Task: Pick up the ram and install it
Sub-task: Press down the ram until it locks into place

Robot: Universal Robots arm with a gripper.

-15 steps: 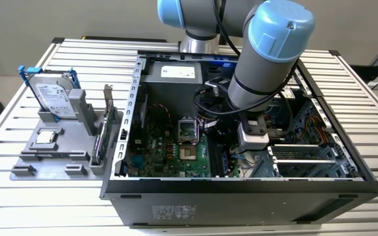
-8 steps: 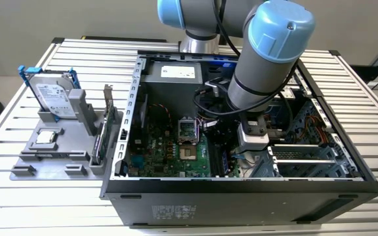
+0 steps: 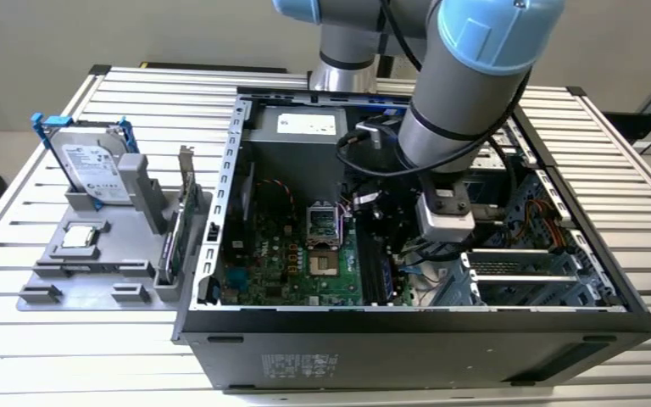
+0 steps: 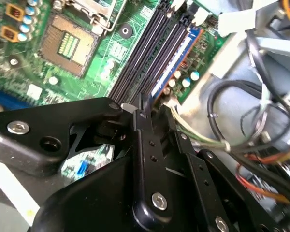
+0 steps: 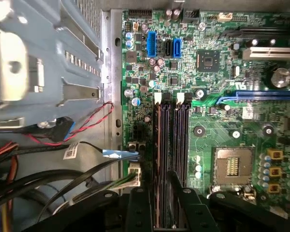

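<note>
The ram (image 5: pixel 174 188) is a thin dark stick seen edge-on, between black fingers (image 5: pixel 137 208). My gripper (image 5: pixel 166 212) is open, directly over the row of black memory slots (image 5: pixel 181 145) on the green motherboard. In the second wrist view the gripper (image 4: pixel 144 110) is open at the near end of the same slots (image 4: pixel 154 53). Whether the stick's lower edge sits in a slot is hidden. In the exterior view the arm (image 3: pixel 461 110) reaches down into the open computer case (image 3: pixel 416 339).
The bare processor socket (image 5: pixel 232 166) lies beside the slots. Bundled cables (image 5: pixel 63 179) and a grey drive cage (image 5: pixel 48 58) crowd the other side. On the exterior view's left, a grey stand holds a hard drive (image 3: pixel 94 165) and a card with a metal bracket (image 3: pixel 182 216).
</note>
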